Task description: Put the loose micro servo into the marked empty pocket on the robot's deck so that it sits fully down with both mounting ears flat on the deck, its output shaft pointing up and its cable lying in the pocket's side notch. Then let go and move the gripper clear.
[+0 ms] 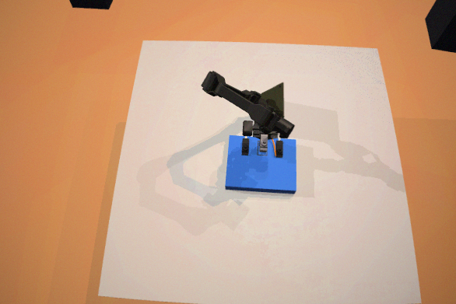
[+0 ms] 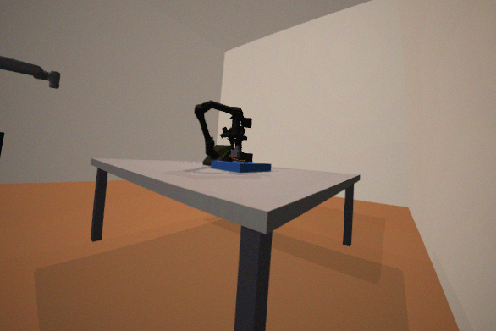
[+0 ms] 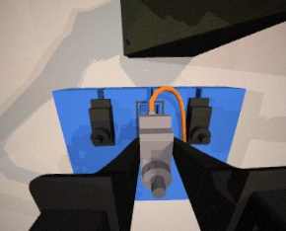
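Note:
The loose grey servo (image 1: pixel 264 145) (image 2: pixel 235 153) (image 3: pixel 156 135) is upright, its output shaft pointing up. My gripper (image 1: pixel 264 136) (image 3: pixel 155 141) is shut on its sides and holds it over the marked pocket (image 3: pixel 137 111), whose far end shows beyond the servo; the rest is hidden. The servo appears to be above the blue deck (image 1: pixel 280 179) (image 2: pixel 256 168) (image 3: pixel 69 109); the exact gap cannot be told. Its orange cable (image 1: pixel 275 148) (image 3: pixel 167 88) leaves the far end, arches over the side notch and loops back to the right, not lying along the notch.
Black fixed servos stand left (image 1: pixel 245 146) (image 3: pixel 102 118) and right (image 1: pixel 279 148) (image 3: pixel 199 118) of the pocket. A dark green-black plate (image 1: pixel 279 96) (image 3: pixel 197 25) stands just beyond the deck's far edge. The deck rests on the pale table (image 1: pixel 175 257) (image 2: pixel 254 191).

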Controlling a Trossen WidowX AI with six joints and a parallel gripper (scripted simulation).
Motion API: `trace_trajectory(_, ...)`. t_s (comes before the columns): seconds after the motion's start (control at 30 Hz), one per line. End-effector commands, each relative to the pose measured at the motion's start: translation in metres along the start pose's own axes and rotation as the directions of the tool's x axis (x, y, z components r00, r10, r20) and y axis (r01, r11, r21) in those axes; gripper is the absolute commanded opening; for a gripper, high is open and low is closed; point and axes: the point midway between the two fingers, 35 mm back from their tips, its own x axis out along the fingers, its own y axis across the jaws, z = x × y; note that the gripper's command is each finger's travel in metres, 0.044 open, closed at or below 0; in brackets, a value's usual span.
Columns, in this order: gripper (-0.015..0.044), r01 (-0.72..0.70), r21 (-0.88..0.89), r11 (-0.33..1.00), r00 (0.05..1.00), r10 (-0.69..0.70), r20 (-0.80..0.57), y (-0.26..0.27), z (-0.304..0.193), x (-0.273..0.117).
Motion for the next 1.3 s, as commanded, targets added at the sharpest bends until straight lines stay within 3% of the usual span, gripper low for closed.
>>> trace_trajectory(0.0, 0.0, 0.002, 0.007, 1.0, 1.0, -0.002, 0.002, 0.0, 0.004, 0.002)
trace_trajectory(1.27, 0.0, 0.002, 0.008, 1.0, 1.0, -0.002, 0.002, 0.0, 0.004, 0.028)
